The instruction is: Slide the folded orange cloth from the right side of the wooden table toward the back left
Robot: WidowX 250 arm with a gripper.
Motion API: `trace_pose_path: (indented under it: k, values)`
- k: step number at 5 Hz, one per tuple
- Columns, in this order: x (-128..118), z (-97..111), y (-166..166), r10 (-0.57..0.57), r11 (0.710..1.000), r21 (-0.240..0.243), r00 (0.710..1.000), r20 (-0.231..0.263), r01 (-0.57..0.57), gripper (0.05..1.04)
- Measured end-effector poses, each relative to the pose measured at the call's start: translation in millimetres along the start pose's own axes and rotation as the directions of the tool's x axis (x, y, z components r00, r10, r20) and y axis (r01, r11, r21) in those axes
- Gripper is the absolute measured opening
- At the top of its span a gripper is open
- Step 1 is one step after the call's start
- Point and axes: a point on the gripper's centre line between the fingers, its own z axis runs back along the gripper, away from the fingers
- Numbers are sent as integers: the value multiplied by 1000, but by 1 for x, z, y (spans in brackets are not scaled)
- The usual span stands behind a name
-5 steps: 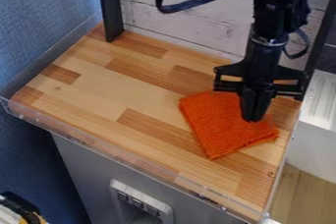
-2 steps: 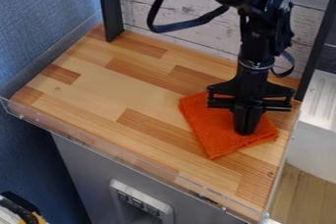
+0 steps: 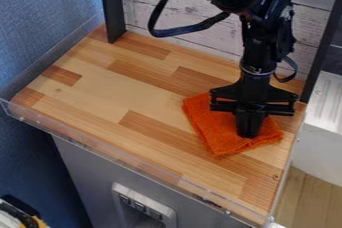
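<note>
Orange cloth [image 3: 210,127] on wooden tabletop [image 3: 113,89]; end effector [image 3: 248,134] touching it, cannot tell if clenched.

arm [image 3: 257,54]: black, chunky rounded joints
collar [image 3: 256,70]: thin, greyish, shiny
upper cable [image 3: 190,30]: dark, thick, looped
lower cable [image 3: 292,67]: dark, short, curved
end effector [image 3: 250,133]: black, wide slotted crossbar

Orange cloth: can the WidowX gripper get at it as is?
Likely yes. The gripper points down right at the orange cloth, which lies on the wooden countertop, with nothing seen in the way. Can't tell whether it already has hold.
</note>
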Motion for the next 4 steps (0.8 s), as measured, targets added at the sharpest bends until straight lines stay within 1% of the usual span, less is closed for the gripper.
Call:
trace_pose_path:
  k: [1, 2, 4]
  values:
    - [10, -1, 18, -67, 998, 8, 998, 3, 67, 59]
    - [26, 0, 47, -123, 992, 28, 992, 2, 123, 59]
    - [50, 0, 88, -244, 968, 54, 970, -25, 245, 59]
